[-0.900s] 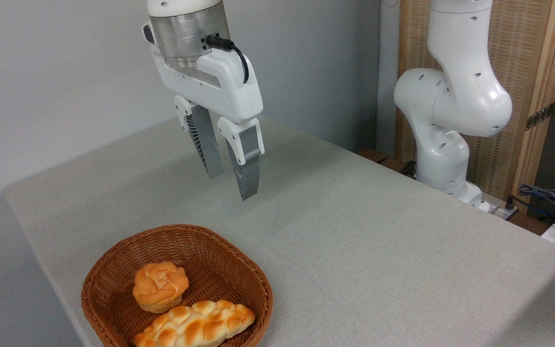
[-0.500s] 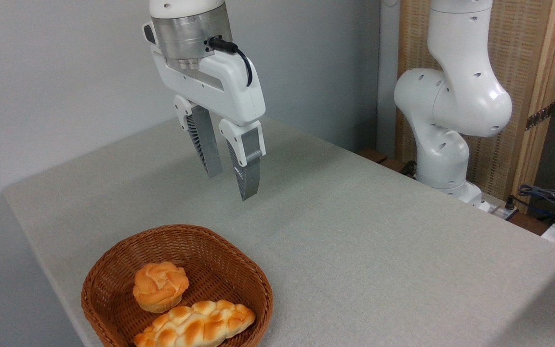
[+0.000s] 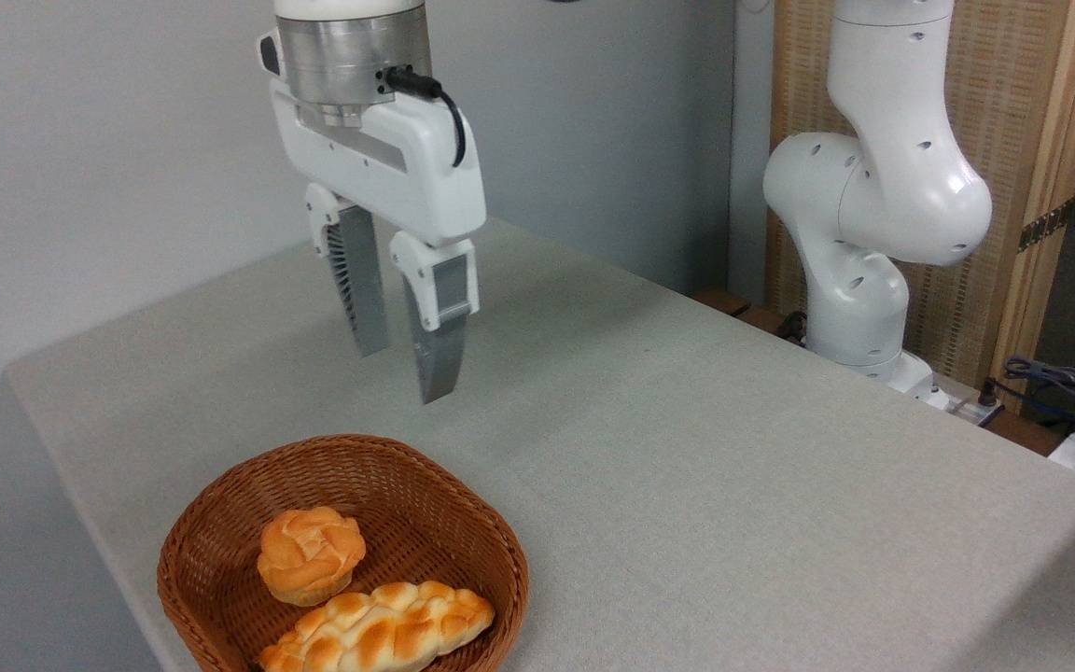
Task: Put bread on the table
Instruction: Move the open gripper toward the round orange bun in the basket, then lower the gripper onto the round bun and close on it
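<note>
A glossy white, two-fingered end effector [image 3: 404,373] is held in the air above the table [image 3: 687,448], a broad flat surface covered in matte, light grey-beige woven cloth with a rounded corner. Its ribbed grey fingers [image 3: 357,289] taper downward with a gap between them, spread apart and gripping nothing. Below and toward the near edge, a brown woven wicker basket [image 3: 500,551] with a rounded, squarish rim is set on the cloth. Inside it, the small round golden-orange bread roll [image 3: 311,553] with a knotted, rose-like swirled top is seen resting near the basket's left side, just beside a longer braided loaf [image 3: 379,630] with pale patches and a shiny crust. The end effector is well apart from both.
</note>
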